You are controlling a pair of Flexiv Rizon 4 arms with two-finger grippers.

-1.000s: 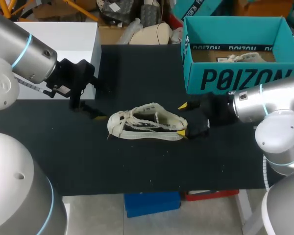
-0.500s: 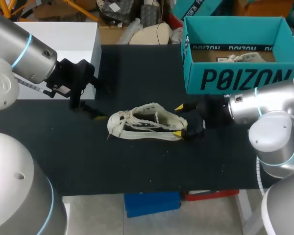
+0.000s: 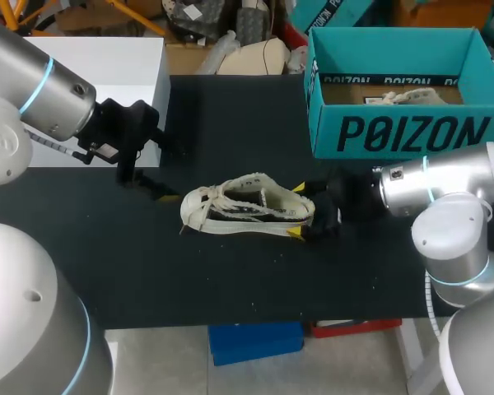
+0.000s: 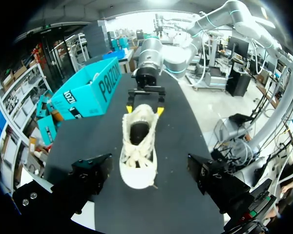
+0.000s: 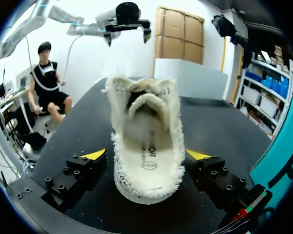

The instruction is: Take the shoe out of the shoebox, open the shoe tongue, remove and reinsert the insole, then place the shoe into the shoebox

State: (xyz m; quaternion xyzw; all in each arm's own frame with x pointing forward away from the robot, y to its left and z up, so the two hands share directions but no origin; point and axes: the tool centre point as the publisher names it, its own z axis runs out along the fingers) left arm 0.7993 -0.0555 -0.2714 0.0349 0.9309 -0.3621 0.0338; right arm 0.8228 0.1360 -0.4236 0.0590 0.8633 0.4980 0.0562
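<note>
Right gripper (image 3: 299, 211) straddles the heel!
The shoe (image 3: 247, 207) lies on the black table (image 3: 230, 280), outside the teal shoebox (image 3: 412, 132), with the right jaws open on either side of it. Left gripper (image 3: 145, 184) hangs near the toe, jaws wide, holding nothing.

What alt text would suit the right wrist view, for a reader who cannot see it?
A cream, frayed shoe lies on the black table, its heel between the open fingers of the right gripper. The left gripper hangs beyond its toe.
</note>
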